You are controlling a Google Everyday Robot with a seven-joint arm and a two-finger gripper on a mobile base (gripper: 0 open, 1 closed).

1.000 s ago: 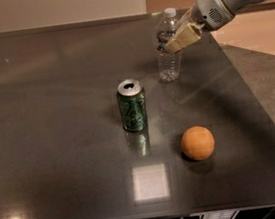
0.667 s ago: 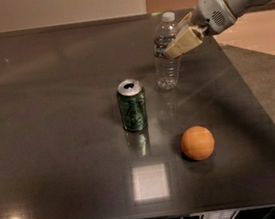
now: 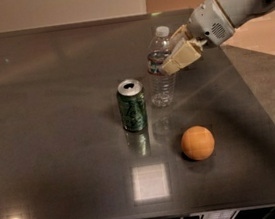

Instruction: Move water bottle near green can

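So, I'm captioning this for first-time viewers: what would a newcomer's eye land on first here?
Probably the pale gripper reaching in from the upper right, clamped on the upright water bottle near the middle of the dark table. Next comes the green can, standing just left of the bottle and apart from it. The bright orange sits nearer the front, to the right.

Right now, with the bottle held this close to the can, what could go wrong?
1. The pincer grips the water bottle high, at its label; a sideways nudge or abrupt release could tip the tall bottle.
2. The green can stands just left of the bottle; pushing further that way may bump it over.
3. The orange lies in front on the table; a falling bottle could set it rolling.
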